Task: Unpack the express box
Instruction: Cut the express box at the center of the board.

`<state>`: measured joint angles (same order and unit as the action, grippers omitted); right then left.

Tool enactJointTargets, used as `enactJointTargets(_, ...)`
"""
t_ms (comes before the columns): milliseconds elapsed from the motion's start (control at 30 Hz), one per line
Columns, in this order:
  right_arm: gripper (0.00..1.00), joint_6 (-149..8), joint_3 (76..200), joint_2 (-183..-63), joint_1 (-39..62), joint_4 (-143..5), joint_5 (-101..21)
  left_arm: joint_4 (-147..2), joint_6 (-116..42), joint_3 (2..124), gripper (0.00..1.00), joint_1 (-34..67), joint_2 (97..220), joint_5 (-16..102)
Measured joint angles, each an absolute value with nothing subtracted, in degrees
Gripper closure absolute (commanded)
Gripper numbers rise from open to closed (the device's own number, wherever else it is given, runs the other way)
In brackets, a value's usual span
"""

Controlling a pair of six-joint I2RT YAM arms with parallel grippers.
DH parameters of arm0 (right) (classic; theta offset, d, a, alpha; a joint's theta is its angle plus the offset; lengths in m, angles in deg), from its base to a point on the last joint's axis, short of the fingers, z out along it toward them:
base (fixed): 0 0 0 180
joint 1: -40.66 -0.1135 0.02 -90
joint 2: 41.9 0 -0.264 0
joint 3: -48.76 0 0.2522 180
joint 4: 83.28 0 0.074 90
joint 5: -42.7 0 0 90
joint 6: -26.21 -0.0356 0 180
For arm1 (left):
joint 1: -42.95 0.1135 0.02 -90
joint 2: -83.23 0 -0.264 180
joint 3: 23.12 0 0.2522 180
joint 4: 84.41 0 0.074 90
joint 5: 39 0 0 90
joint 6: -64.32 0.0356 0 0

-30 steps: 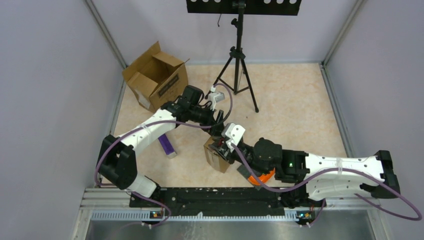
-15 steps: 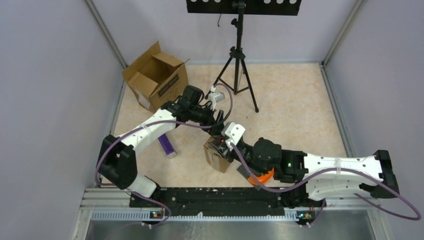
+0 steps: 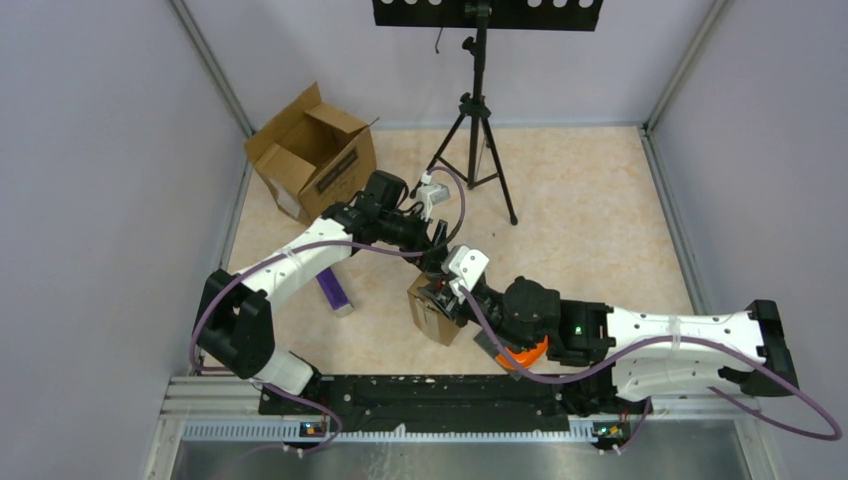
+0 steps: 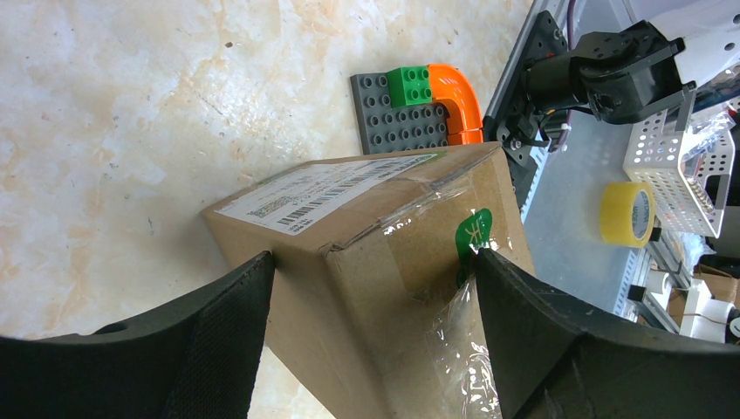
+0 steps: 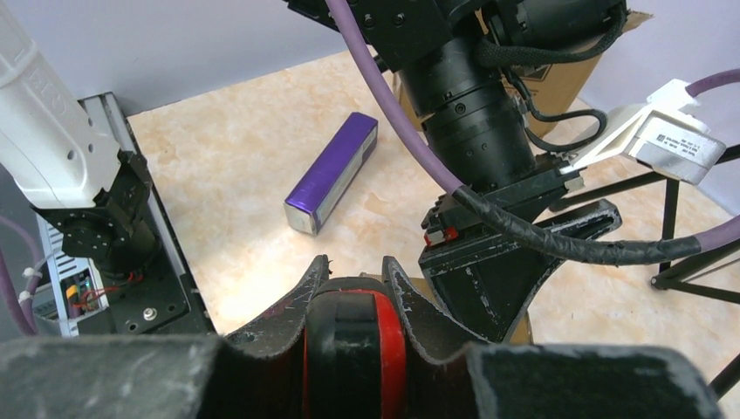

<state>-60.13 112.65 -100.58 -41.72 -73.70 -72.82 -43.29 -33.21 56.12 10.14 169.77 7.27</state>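
Observation:
The small brown express box (image 3: 430,320) stands on the floor mid-front, sealed with clear tape and bearing a white label (image 4: 323,194). My left gripper (image 3: 437,270) comes down on it from above; in the left wrist view (image 4: 371,259) its two black fingers (image 4: 218,332) press on opposite sides of the box (image 4: 384,262). My right gripper (image 3: 455,302) is right beside the box top, shut on a black-and-red tool (image 5: 353,349) that fills the gap between its fingers (image 5: 288,314). The tool's tip is hidden.
A large open cardboard box (image 3: 313,155) stands at the back left. A purple carton (image 3: 333,290) lies left of the express box. A tripod (image 3: 476,120) stands behind. A grey baseplate with green and orange bricks (image 4: 410,109) lies near the front rail.
My right wrist has edged slightly left toward the express box. The left arm and the box have not visibly moved.

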Motion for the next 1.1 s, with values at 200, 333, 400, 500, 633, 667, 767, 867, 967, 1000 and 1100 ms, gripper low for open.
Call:
enactJointTargets(200,1.00,-60.9,112.7,-100.6,-41.7,-72.8,-73.0,-43.3,-33.2,56.1,0.16,10.1,169.8,7.3)
enactJointTargets(333,1.00,-61.6,112.7,-100.6,-41.7,-72.4,-73.5,-43.3,-33.2,56.1,0.16,10.1,169.8,7.2)
enactJointTargets(400,1.00,-62.1,112.7,-100.8,-41.7,-72.3,-73.9,-43.3,-33.2,56.2,0.16,10.1,170.0,7.1)
enactJointTargets(500,1.00,-63.3,112.7,-101.4,-41.7,-71.7,-74.3,-43.3,-33.2,56.3,0.16,10.1,170.0,7.1)
enactJointTargets(633,1.00,-65.5,112.0,-103.0,-41.2,-68.0,-74.1,-43.3,-33.2,56.3,0.16,10.1,170.1,7.0)
enactJointTargets(667,1.00,-66.1,111.6,-103.4,-41.0,-67.0,-73.9,-43.3,-33.2,56.4,0.16,10.1,170.2,7.0)
enactJointTargets(767,1.00,-67.1,111.3,-103.3,-40.8,-67.0,-73.8,-43.2,-33.3,56.6,0.16,10.1,170.5,6.7)
enactJointTargets(867,1.00,-68.0,111.3,-103.0,-40.5,-66.9,-73.7,-43.2,-33.3,56.6,0.17,10.1,170.5,6.7)
enactJointTargets(967,1.00,-67.9,111.3,-102.8,-40.3,-66.8,-73.1,-43.2,-33.7,56.7,0.16,10.1,170.8,6.8)
enactJointTargets(1000,1.00,-67.8,111.3,-102.6,-40.2,-66.7,-72.7,-43.2,-34.0,56.9,0.17,10.1,170.8,6.9)
enactJointTargets(1100,1.00,-66.7,111.3,-101.6,-39.8,-66.1,-69.9,-43.0,-35.1,57.1,0.16,10.1,171.0,7.5)
